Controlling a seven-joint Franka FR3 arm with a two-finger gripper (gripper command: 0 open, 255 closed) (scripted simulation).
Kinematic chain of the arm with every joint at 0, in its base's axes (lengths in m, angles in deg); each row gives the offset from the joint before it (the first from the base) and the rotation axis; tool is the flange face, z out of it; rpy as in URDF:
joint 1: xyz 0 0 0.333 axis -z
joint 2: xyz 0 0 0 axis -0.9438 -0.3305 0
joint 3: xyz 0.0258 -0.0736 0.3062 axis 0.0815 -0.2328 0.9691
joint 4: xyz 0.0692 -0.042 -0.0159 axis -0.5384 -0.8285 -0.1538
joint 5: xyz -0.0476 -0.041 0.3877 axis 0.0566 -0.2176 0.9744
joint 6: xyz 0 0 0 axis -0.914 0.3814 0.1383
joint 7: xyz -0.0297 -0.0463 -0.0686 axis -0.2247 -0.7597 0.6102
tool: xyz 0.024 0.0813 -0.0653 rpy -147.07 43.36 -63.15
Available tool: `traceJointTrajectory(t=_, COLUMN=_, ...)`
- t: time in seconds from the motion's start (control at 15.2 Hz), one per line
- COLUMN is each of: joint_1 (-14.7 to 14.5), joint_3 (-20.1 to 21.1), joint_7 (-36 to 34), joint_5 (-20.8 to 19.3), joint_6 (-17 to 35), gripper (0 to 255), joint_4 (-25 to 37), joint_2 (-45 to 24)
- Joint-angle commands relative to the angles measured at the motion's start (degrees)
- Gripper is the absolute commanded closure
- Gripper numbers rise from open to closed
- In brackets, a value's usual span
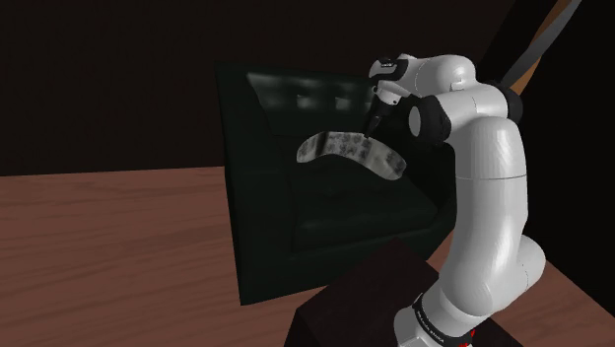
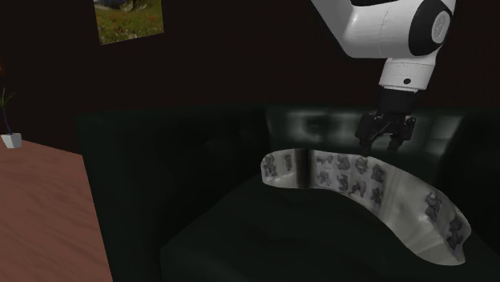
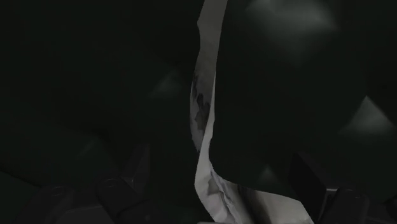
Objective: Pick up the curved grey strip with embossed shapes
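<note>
Just below gripper (image 2: 387,147), jaws apart, holding nthg: curved grey strip (image 2: 352,178).

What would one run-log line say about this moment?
phase: pre-grasp | fingers: open, over strip | strip: on dark sofa, not lifted

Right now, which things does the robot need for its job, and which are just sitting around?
For the job: curved grey strip with embossed shapes; all-black two-finger end effector, open over it.
Just sitting around: dark tufted sofa under the strip; small white plant pot; framed picture on the wall.
</note>
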Motion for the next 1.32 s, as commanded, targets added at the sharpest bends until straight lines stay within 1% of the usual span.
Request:
traceJointTrajectory(t=0.0, joint_1=0.8, joint_3=0.6, joint_7=0.8, joint_5=0.7, joint_6=0.4, gripper=0, joint_4=1.1, joint_2=-1.7)
traceJointTrajectory(t=0.33, joint_1=0.7, joint_3=1.0, joint_7=1.7, joint_5=1.5, joint_6=3.4, gripper=0, joint_4=-1.1, joint_2=-2.8)
traceJointTrajectory(t=0.46, joint_1=0.7, joint_3=1.1, joint_7=1.8, joint_5=1.6, joint_6=3.8, gripper=0, joint_4=-1.3, joint_2=-3.0)
traceJointTrajectory(t=0.53, joint_1=0.7, joint_3=1.1, joint_7=1.8, joint_5=1.6, joint_6=3.8, gripper=255, joint_4=-1.3, joint_2=-3.0)
traceJointTrajectory(t=1.12, joint_1=0.7, joint_3=1.1, joint_7=1.8, joint_5=1.6, joint_6=3.8, gripper=255, joint_4=-1.3, joint_2=-3.0)
traceJointTrajectory(t=1.25, joint_1=0.7, joint_3=0.9, joint_7=1.4, joint_5=1.2, joint_6=2.6, gripper=255, joint_4=-0.5, joint_2=-2.5)
